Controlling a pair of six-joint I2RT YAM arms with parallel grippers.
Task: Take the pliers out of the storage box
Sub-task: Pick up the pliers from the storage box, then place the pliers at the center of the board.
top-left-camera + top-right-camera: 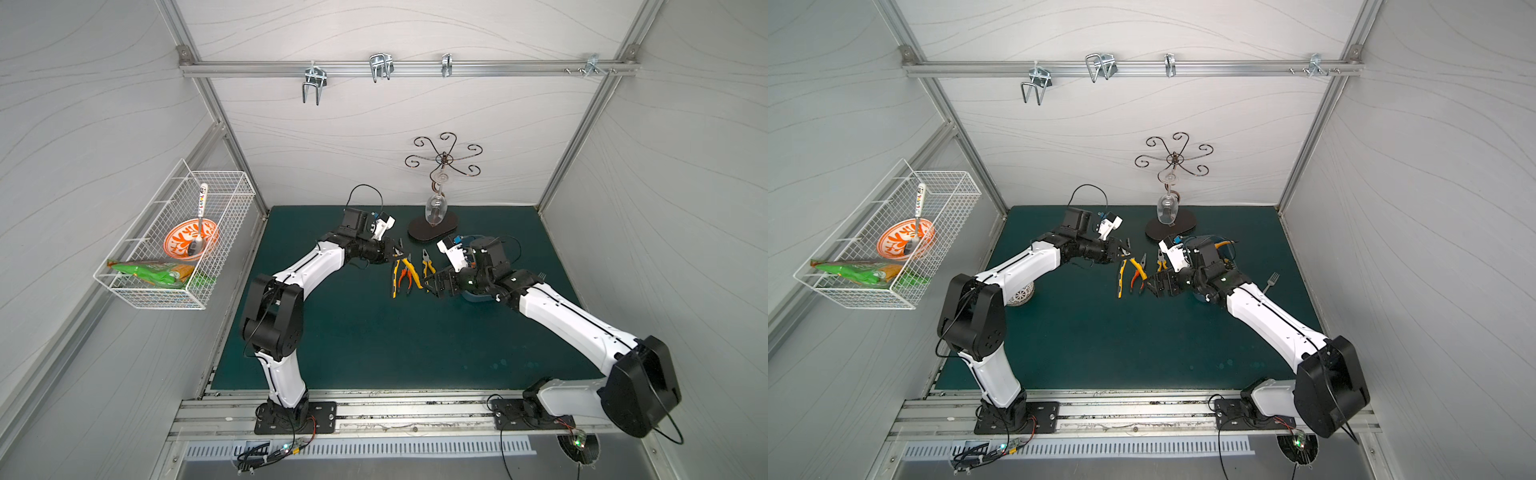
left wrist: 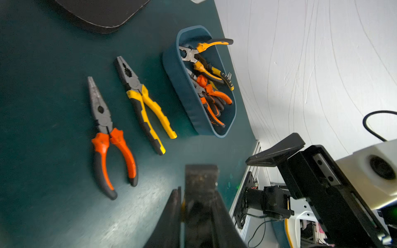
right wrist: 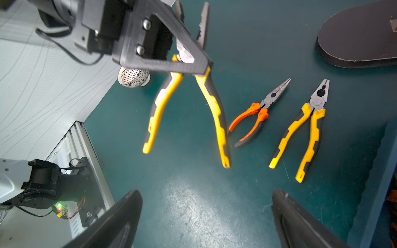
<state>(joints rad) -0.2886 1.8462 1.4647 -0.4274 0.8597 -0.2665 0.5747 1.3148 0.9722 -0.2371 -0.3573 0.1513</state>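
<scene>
My left gripper (image 1: pixel 397 254) (image 2: pixel 197 193) is shut on yellow-black pliers (image 3: pixel 214 107) near the pivot. Their handles are spread and their long nose points to the back. Two more pliers lie on the green mat beside it: an orange long-nosed pair (image 2: pixel 107 133) (image 3: pixel 255 116) and a yellow blunt pair (image 2: pixel 146 103) (image 3: pixel 307 126). The blue storage box (image 2: pixel 189 96) holds several more pliers; in both top views my right arm covers most of the box (image 1: pixel 478 296). My right gripper (image 1: pixel 434 286) (image 3: pixel 206 206) stands open over bare mat, just in front of the laid-out pliers.
A wine-glass stand with a dark oval base (image 1: pixel 432 228) stands behind the pliers. A silver fork (image 1: pixel 1271 282) lies to the right of the box. A white patterned bowl (image 1: pixel 1020 295) sits beside my left arm. A white wire basket (image 1: pixel 166 249) hangs on the left wall.
</scene>
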